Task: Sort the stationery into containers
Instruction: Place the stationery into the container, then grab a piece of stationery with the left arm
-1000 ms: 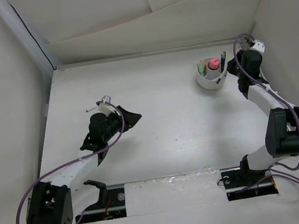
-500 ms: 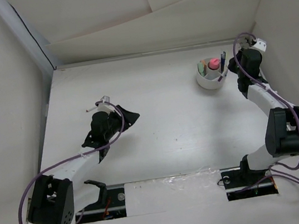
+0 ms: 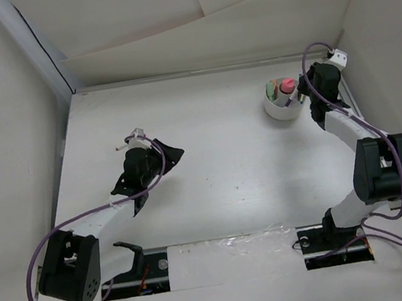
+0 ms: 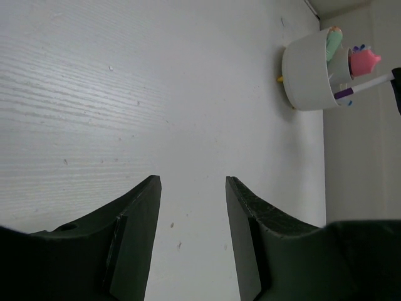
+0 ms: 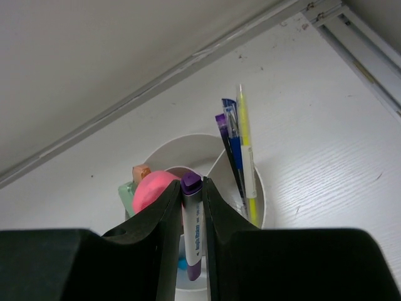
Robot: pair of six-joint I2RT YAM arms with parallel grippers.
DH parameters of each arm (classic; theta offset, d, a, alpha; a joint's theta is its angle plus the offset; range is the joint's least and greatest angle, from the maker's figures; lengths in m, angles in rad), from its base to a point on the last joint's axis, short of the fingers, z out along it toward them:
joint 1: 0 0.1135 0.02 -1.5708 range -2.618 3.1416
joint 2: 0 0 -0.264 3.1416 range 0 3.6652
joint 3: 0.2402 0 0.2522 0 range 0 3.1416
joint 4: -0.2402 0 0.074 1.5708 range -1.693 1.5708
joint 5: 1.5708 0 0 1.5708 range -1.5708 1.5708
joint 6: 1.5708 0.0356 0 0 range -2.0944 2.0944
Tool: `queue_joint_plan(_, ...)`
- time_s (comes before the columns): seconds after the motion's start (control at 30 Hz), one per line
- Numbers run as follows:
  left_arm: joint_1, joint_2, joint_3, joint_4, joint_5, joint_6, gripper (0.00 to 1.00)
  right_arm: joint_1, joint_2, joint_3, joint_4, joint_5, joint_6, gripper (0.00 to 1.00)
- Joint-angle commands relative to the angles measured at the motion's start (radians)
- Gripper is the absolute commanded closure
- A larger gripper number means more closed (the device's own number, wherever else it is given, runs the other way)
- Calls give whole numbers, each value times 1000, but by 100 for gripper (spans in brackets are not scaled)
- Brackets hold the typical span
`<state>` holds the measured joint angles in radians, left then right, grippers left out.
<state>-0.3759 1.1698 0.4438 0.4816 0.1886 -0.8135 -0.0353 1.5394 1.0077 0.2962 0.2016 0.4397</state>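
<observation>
The round white cup (image 3: pixel 282 108) with inner dividers stands at the far right; it also shows in the left wrist view (image 4: pixel 307 72). In the right wrist view its rim (image 5: pixel 182 143) lies just below my right gripper (image 5: pixel 192 188), which is shut on a white marker with a purple cap (image 5: pixel 193 226), its lower end inside the cup. The cup holds a stubby pink-capped item (image 5: pixel 153 191), a green one (image 5: pixel 127 191), an orange one (image 5: pixel 141 170), and blue, purple and yellow pens (image 5: pixel 239 150). My left gripper (image 4: pixel 191 185) is open and empty over bare table. A thin white pen with a red tip (image 3: pixel 123 143) lies just left of the left arm.
Cardboard walls close in the table at the back and both sides. A metal rail (image 5: pixel 363 63) runs along the right wall beside the cup. The right arm (image 3: pixel 349 128) stretches along the right side. The left arm (image 3: pixel 104 214) reaches over the left part of the table.
My right gripper has moved left with the marker and now stands over the cup. The left gripper has shifted slightly toward the far left.
</observation>
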Motion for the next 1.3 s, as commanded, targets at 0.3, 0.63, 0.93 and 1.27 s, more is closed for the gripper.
queue_joint_plan(0.3,2,-65,19,-71,-323,-187,50,58,-30,-18,47,85,-12,45)
queue_joint_plan(0.63,49,-12,52,-150,-464,-285,45,87,-208,-86,15,71,-12,24)
queue_joint_plan(0.93,104,123,239,-351,-646,-358,44,159,-410,-193,-45,-5,-1,22)
queue_joint_plan(1.27,281,376,452,-517,-551,-438,47,311,-504,-244,-78,-96,8,22)
